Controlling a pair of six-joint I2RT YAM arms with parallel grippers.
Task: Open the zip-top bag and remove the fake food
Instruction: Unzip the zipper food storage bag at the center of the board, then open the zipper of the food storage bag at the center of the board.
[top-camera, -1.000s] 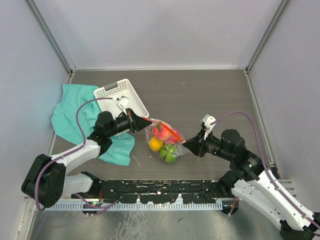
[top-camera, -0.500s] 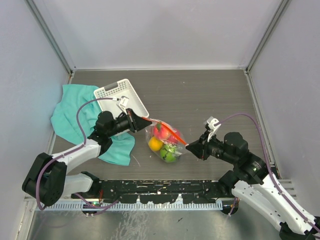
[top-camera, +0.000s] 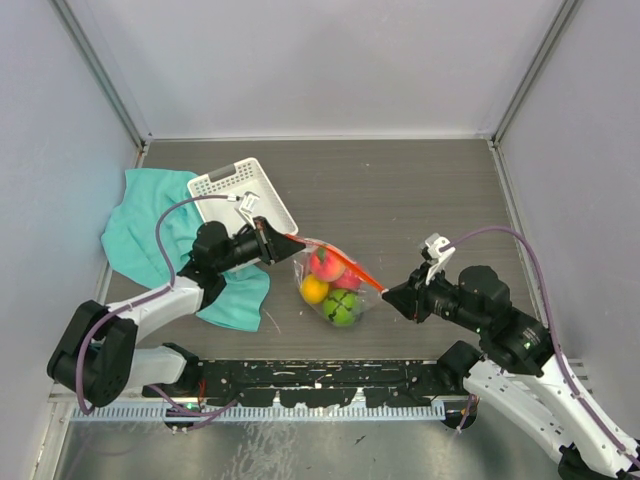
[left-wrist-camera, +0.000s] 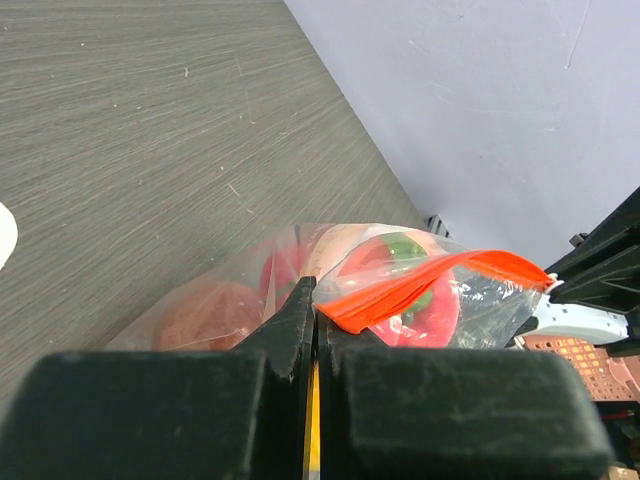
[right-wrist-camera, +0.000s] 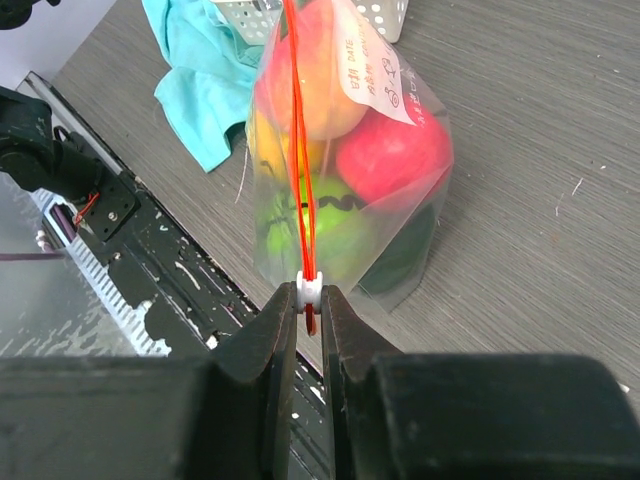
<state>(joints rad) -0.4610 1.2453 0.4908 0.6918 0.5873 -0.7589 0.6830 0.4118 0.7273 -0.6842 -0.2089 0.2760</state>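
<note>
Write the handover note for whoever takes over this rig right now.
Left gripper: shut on one end of the zip-top bag, at its orange zipper strip.
Right gripper: shut on the white slider at the strip's other end.
Bag: stretched between the two grippers.
Fake food: all inside the bag.
Done: both ends gripped. I cannot tell how far the zip is open.
Left: finish opening, take the fruit out.

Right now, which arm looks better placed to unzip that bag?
Right. The right gripper pinches the white slider on the zip-top bag's orange zipper strip; the left gripper only clamps its far end.
</note>
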